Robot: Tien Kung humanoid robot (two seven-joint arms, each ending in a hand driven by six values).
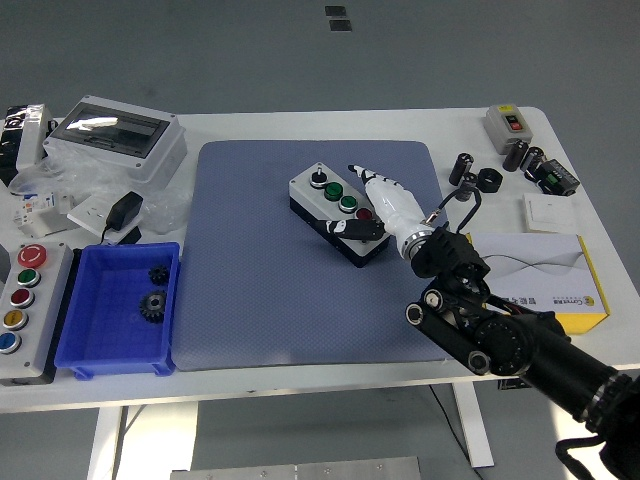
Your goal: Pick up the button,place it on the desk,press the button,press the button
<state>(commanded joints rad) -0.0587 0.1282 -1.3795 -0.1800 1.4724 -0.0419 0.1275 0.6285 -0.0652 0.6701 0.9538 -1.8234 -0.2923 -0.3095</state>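
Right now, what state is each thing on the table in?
button box: lying flat on the blue mat, the right hand open around it
right hand: fingers over the box's red-button end, thumb on its near side
blue bin: upright and open, two gears inside
grey enclosure: clear lid shut
five-button panel: flat at the table's left edge, untouched
yellow-edged box: lying flat, closed

the right hand [372, 205] reaches in from the lower right and rests on the button box [338, 211], which lies tilted on the blue mat [250, 290]. its thumb lies across the box's near side, the other fingers along its far right edge. left of the mat a blue bin [75, 330] holds two black gears [153, 306]. a yellow-edged carton [560, 270] lies to the right.
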